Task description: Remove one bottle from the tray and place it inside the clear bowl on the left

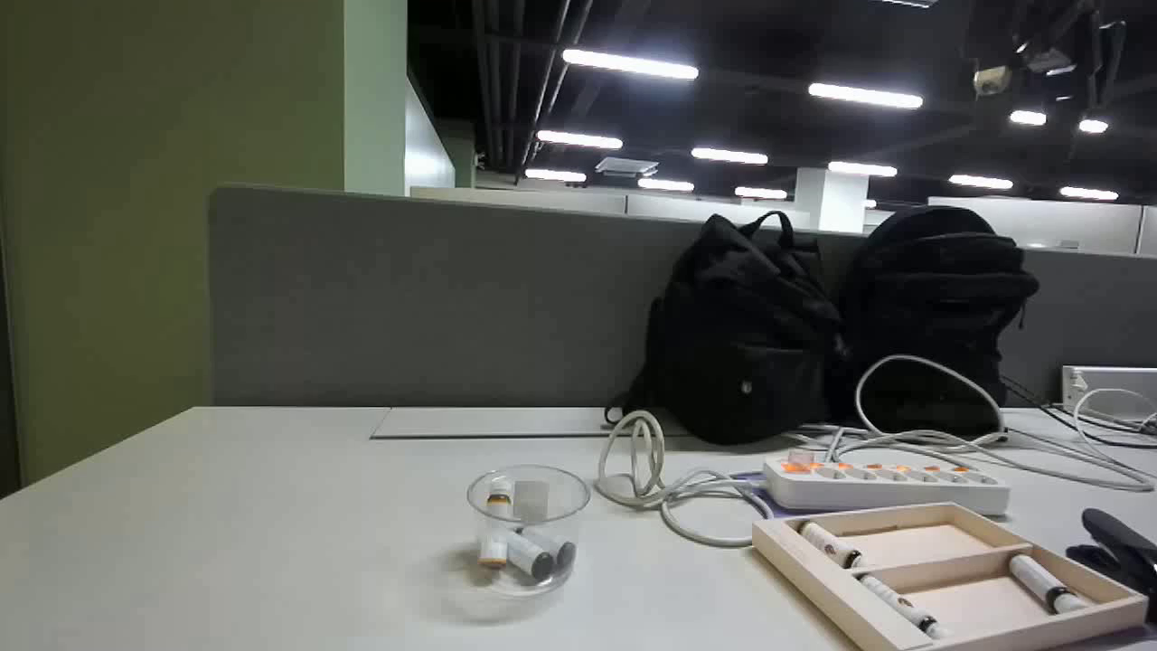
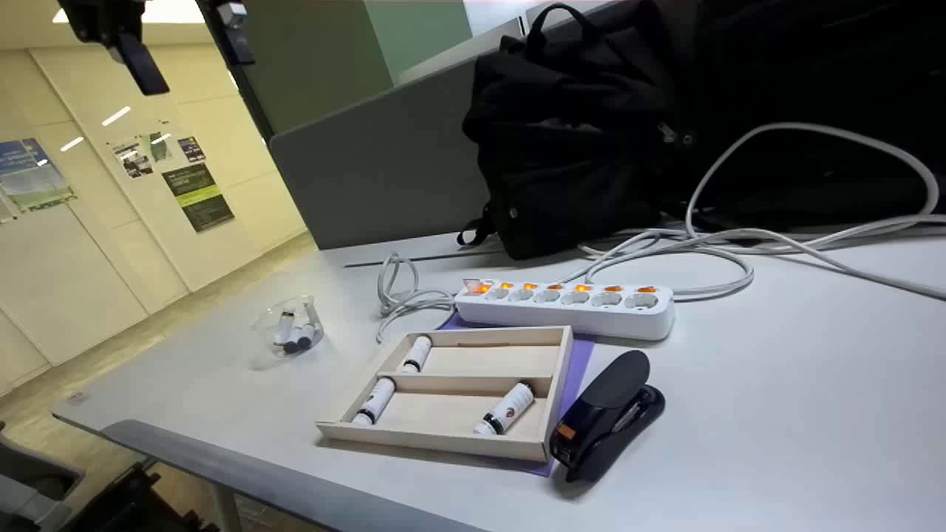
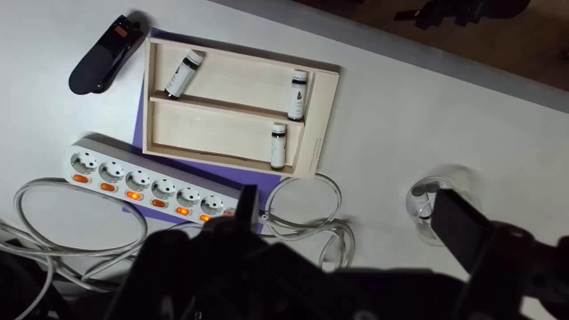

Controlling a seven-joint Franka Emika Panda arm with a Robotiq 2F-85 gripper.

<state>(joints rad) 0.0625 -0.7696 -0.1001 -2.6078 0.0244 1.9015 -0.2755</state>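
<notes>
Wrist view shows the black two-fingered hand spread wide, empty — best to straddle the slanted, slim white-labelled bottle mid-body, without nudging the rectangular light-wood tray.

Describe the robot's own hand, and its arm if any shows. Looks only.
The hand is black, with two chunky fingers ending in flat, rectangular dark pads. In an exterior view, a small pale patch shows on one finger. In the wrist view its body is too dark and blurred to tell cables or markings. The arm cannot be made out clearly.
</notes>
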